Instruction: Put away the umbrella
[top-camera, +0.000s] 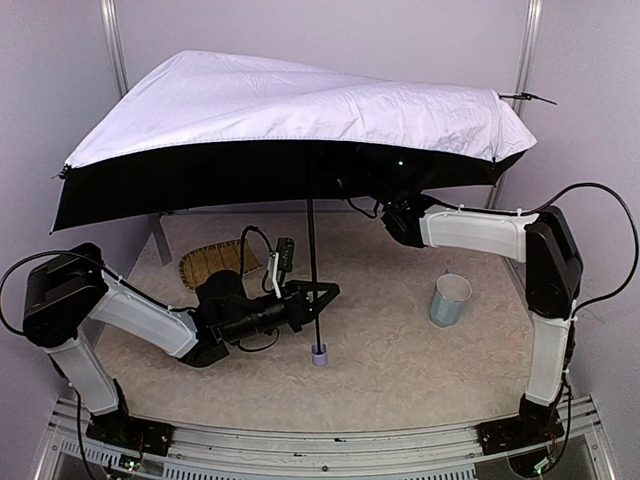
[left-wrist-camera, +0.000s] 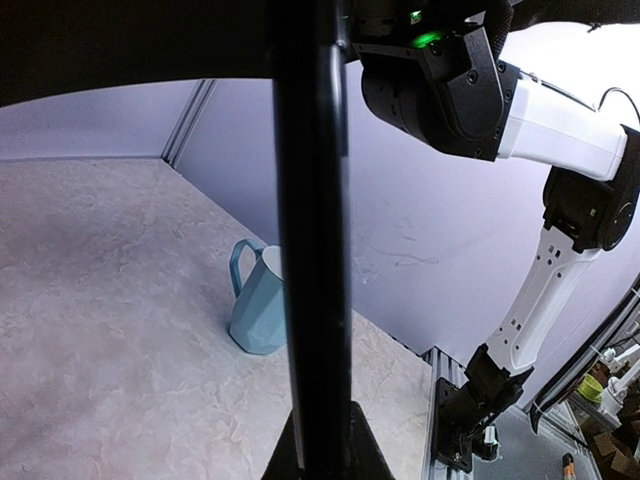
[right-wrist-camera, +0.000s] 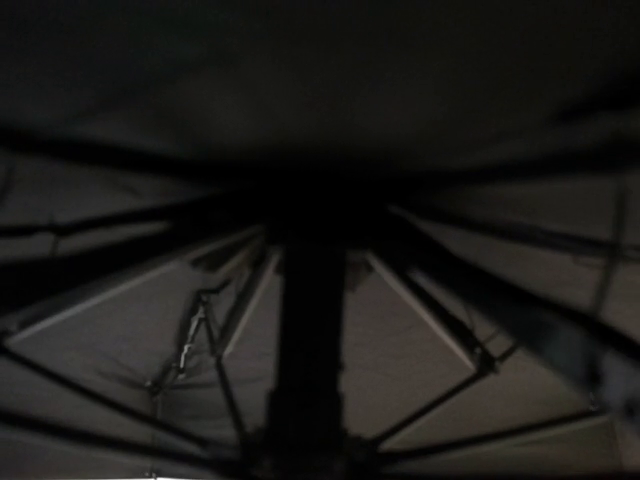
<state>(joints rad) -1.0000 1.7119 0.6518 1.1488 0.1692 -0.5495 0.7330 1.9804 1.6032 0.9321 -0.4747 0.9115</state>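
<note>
The umbrella (top-camera: 300, 105) stands open over the table, pale lavender on top and black underneath. Its thin black shaft (top-camera: 313, 270) runs straight down to the lavender handle knob (top-camera: 319, 356), which hangs above the tabletop. My left gripper (top-camera: 318, 296) is shut on the shaft well above the knob; in the left wrist view the shaft (left-wrist-camera: 312, 250) rises between the fingers. My right arm's wrist (top-camera: 405, 220) reaches under the canopy's edge towards the top of the shaft. The right wrist view shows only the dark shaft (right-wrist-camera: 312, 330) and ribs (right-wrist-camera: 420, 310); its fingers are lost in shadow.
A light blue cup (top-camera: 451, 299) stands on the table's right side, also seen as the cup (left-wrist-camera: 258, 305) behind the shaft. A woven straw tray (top-camera: 215, 262) lies at the back left, behind my left arm. The canopy overhangs most of the table.
</note>
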